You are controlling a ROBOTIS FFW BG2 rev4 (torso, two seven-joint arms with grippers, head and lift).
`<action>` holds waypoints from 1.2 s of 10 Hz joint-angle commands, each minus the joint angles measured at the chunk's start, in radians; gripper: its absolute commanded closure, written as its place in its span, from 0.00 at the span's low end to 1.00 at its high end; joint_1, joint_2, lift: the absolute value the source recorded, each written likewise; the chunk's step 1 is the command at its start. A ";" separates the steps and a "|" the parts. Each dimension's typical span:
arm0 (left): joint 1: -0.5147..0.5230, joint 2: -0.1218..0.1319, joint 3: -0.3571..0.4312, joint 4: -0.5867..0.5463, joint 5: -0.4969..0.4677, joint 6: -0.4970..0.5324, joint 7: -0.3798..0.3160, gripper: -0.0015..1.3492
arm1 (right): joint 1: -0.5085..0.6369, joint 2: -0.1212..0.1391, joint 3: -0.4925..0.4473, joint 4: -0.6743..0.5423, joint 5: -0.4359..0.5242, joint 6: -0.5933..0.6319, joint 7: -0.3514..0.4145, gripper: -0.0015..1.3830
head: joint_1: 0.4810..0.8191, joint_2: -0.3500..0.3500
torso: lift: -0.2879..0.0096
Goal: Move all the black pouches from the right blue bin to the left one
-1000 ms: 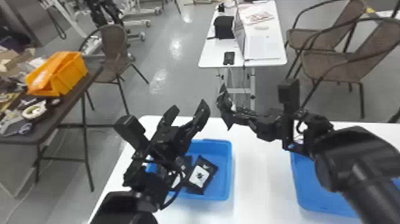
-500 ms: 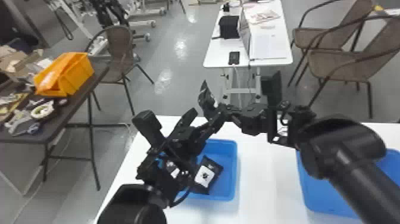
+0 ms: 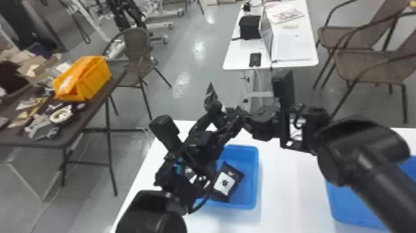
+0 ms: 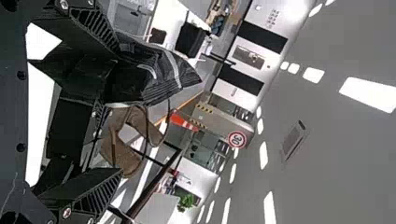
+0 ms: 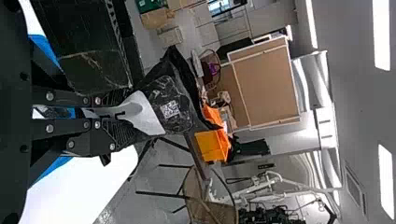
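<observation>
We cannot make out much of the left side of the left bin (image 3: 256,176), because the left arm (image 3: 148,213) covers it; we do see a black pouch (image 3: 233,175) lying inside, partly hidden by that arm. The right bin (image 3: 353,201) lies mostly behind the right arm (image 3: 368,155) and is cut off by the view's right edge, so we cannot tell what it holds. The two grippers overlap above the far side of the left bin, which makes their outlines hard to part. The right gripper (image 3: 229,114) has its fingers clamped on another pouch (image 3: 211,97), raised above the counter (image 3: 288,186), and we see its white label (image 5: 144,114) in the right wrist view. The left gripper (image 3: 218,124) has its fingers apart, close to that pouch; whether they touch it we cannot tell. Beyond the counter we see a dark table (image 3: 93,113) at the left with an orange bin (image 3: 93,80), a white table (image 3: 238,55) with a black bag (image 3: 250,28), and chairs (image 3: 368,65).
</observation>
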 commanded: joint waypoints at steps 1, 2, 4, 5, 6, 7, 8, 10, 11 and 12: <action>-0.003 -0.006 -0.003 0.019 -0.049 -0.057 0.000 0.09 | -0.006 -0.004 0.020 0.003 -0.018 0.004 0.000 0.78 | 0.62 0.91 | 1.00; -0.006 -0.006 0.000 0.029 -0.112 -0.088 0.002 0.09 | -0.007 -0.004 0.025 0.006 -0.023 0.005 0.000 0.78 | 0.61 0.93 | 1.00; -0.001 -0.008 0.003 0.041 -0.203 -0.151 0.019 0.10 | -0.004 -0.007 0.025 0.005 -0.024 0.016 0.002 0.78 | 0.61 0.94 | 1.00; 0.003 -0.008 0.005 0.038 -0.260 -0.182 0.028 0.43 | 0.002 -0.011 0.029 0.006 -0.033 0.019 0.003 0.78 | 0.60 0.95 | 1.00; 0.019 -0.003 -0.003 0.036 -0.278 -0.231 0.072 0.93 | 0.003 -0.011 0.031 0.011 -0.039 0.019 0.003 0.78 | 0.60 0.96 | 1.00; 0.025 0.004 -0.010 0.035 -0.267 -0.234 0.089 0.92 | 0.003 -0.013 0.031 0.009 -0.038 0.019 0.003 0.78 | 0.61 0.97 | 1.00; 0.026 0.003 -0.006 0.035 -0.270 -0.234 0.100 0.91 | 0.005 -0.011 0.031 0.012 -0.041 0.019 0.003 0.78 | 0.61 0.98 | 1.00; 0.039 0.000 -0.003 0.032 -0.261 -0.215 0.117 0.91 | 0.006 -0.013 0.029 0.012 -0.043 0.013 0.003 0.78 | 0.61 0.99 | 1.00; 0.040 0.000 -0.001 0.029 -0.269 -0.217 0.123 0.91 | 0.006 -0.013 0.029 0.014 -0.047 0.009 0.003 0.78 | 0.63 0.99 | 1.00; 0.045 -0.002 0.002 0.029 -0.260 -0.219 0.132 0.91 | 0.005 -0.013 0.029 0.015 -0.052 0.004 0.005 0.78 | 0.63 0.99 | 1.00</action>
